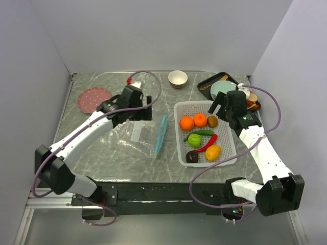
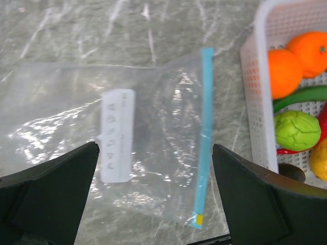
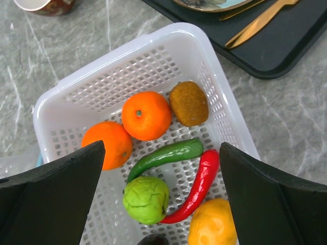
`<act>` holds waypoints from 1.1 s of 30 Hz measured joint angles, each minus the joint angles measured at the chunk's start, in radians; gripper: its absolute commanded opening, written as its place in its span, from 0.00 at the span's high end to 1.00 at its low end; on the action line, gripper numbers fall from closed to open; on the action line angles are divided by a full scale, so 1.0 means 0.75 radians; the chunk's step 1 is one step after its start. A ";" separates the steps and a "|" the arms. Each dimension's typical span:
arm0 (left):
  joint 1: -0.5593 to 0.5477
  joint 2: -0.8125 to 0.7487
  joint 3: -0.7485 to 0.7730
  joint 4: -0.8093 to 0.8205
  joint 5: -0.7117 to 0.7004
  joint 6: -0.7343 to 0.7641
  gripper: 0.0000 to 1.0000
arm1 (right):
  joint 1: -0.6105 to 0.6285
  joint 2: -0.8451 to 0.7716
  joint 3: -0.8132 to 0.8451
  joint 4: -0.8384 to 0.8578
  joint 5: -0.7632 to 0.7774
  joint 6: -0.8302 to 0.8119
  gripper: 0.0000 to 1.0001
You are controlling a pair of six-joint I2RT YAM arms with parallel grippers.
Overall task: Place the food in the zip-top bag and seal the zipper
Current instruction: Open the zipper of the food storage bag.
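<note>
**Top external view.** The surface is a grey marbled table, closed in by plain pale walls on three sides. The left claw hangs spread wide and holding nothing above the zip-top bag, which lies flat. The zipper runs just to that claw's right, between it and the white basket. The right claw, equally wide and unloaded, sits over the basket's far right corner. The bag's white label lies on the near side of the left claw. A pink plate is to its left and a bowl beyond it. A black tray crowds the far side of the right claw.

**Left wrist view.** The fingers stand far apart. The bag's white label lies below the gap and the zipper lies toward the right finger. The basket wall is further right, with a strip of table between bag and basket.

**Right wrist view.** The fingers stand far apart above the basket. All the food lies inside it:
- Beyond the gap: two oranges and a brown kiwi.
- Beneath the gap: a green chili.
- Nearer: a red chili, a green round fruit and a yellow-orange fruit.
- At the bottom edge, cut off: a dark donut-like piece.
</note>
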 measured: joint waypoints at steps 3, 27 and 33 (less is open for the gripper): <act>-0.103 0.100 0.100 -0.032 -0.062 0.005 0.01 | -0.002 0.001 0.001 0.001 -0.037 0.004 0.00; -0.302 0.310 0.073 -0.020 -0.066 -0.036 0.04 | -0.002 0.041 0.001 -0.001 -0.089 0.050 0.00; -0.336 0.325 0.036 -0.003 -0.069 -0.090 0.19 | -0.002 0.073 0.003 -0.001 -0.102 0.055 0.00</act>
